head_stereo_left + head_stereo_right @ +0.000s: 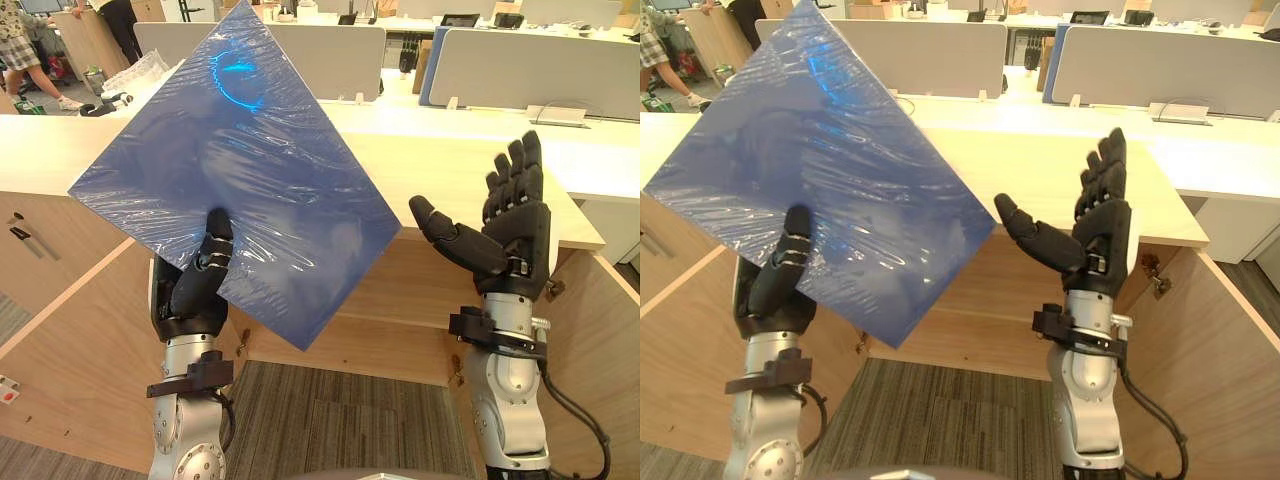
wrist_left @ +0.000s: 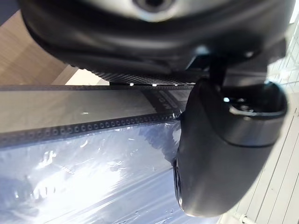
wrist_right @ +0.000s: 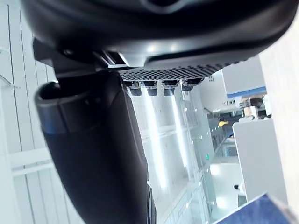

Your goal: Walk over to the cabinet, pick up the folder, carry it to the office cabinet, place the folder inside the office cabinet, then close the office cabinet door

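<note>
Folder – a flat blue one under crinkled clear plastic wrap – is held up in front of the robot, tilted so that one corner points up and another down, with its upper part above the pale wooden tabletop. The left hand is clamped on the folder's lower left edge: the thumb presses on the front face, as the left wrist view shows close up, and the fingers are hidden behind. The right hand is empty, with fingers straight and raised and the thumb spread toward the folder; it is just beside the lower right edge but not touching. Below the tabletop the office cabinet stands open, with its left door and right door swung out to either side. A person stands far back in the room. The step in hand looks to be getting the folder inside. To do it well, bring the right hand onto the free edge, since the wrap is likely slippery and a one-edge hold may let the folder swing. Then lower the folder below the tabletop's front edge, level it, and slide it in between the doors – keeping its corners clear of the wood.
</note>
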